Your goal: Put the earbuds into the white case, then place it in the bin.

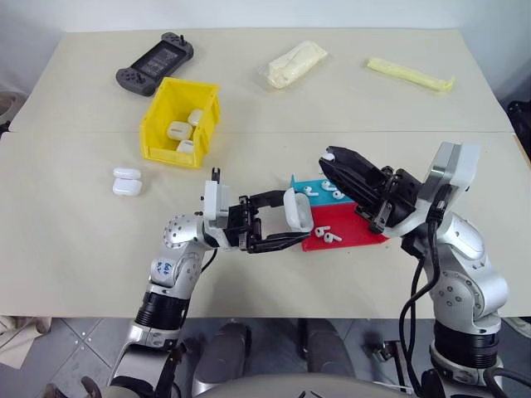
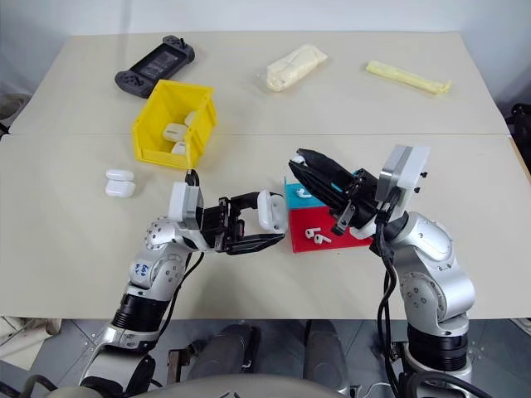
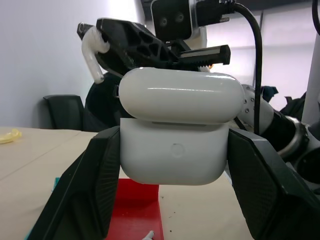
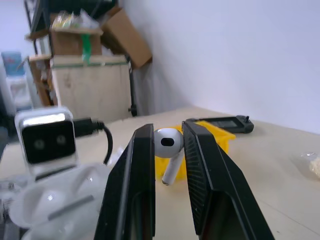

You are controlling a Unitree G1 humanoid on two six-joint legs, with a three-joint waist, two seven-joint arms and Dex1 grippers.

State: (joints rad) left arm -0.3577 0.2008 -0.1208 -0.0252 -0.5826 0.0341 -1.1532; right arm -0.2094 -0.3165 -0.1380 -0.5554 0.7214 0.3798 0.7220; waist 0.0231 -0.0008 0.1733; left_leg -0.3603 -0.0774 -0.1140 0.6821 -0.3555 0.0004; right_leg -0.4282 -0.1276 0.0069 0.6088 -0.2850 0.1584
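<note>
Earbud (image 4: pixel 167 141), tiny glossy white plastic, sat pinched in the right gripper (image 1: pixel 332 157); the left gripper (image 1: pixel 286 225) clamped the glossy white pebble-shaped case (image 1: pixel 298 209), lid open. We judged careful stem-first alignment necessary.

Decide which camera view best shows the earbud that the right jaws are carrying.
The right wrist view: the earbud sits centred, pinched between the jaws. The left wrist view shows it in profile; the head views give a white speck.

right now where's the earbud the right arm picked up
Pinched in the right end effector, the earbud hangs above the blue tray.
</note>
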